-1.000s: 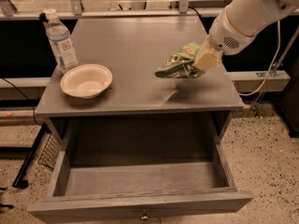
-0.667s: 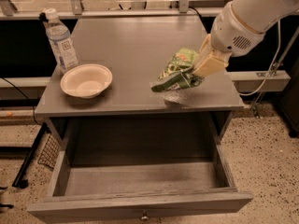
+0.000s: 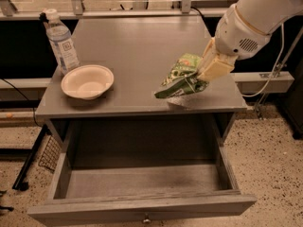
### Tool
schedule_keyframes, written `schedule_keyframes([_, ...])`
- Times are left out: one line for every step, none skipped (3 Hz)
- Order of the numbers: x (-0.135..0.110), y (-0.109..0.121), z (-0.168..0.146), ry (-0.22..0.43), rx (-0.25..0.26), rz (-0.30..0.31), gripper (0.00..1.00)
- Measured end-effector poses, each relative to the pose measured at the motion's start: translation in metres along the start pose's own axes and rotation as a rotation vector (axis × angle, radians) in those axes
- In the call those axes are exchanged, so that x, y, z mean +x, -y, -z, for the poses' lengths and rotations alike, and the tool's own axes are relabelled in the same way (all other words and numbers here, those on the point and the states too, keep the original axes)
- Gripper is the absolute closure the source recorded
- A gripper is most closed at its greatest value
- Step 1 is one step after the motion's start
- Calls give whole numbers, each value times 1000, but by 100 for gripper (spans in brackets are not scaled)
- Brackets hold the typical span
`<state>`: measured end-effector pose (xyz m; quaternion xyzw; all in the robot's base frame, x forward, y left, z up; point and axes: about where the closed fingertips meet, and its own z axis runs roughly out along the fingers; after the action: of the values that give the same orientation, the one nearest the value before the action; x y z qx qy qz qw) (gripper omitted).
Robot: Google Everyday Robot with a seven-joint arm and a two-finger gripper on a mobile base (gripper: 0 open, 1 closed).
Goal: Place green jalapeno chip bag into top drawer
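The green jalapeno chip bag (image 3: 181, 76) is crinkled, light and dark green with white lettering. My gripper (image 3: 204, 75) is shut on its right end and holds it just above the front right part of the grey table top (image 3: 137, 46). The bag hangs to the left of the cream fingers (image 3: 215, 69), with its shadow on the table below. The top drawer (image 3: 142, 183) stands pulled out below the table; it is grey wood-grain, with nothing lying in it, and has a small round knob (image 3: 146, 218) on its front.
A white bowl (image 3: 87, 81) sits on the left of the table. A clear water bottle (image 3: 60, 40) stands upright behind it at the far left. A white rail (image 3: 262, 82) runs to the right of the table. Speckled floor surrounds the drawer.
My gripper has carried the bag forward, toward the table's front edge. The bowl, bottle and drawer have not moved.
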<state>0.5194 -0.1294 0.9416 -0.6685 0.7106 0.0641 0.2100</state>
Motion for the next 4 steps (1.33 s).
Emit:
schedule_keyframes([-7,-37,-4,-14,1,94,100])
schedule_keyframes([-15,-88,-15,-13,3,215,100])
schedule_keyframes([-17,-135,-61,-14,-111,327,100])
schedule_keyframes([-12,-153,-92,-23,-192,357,100])
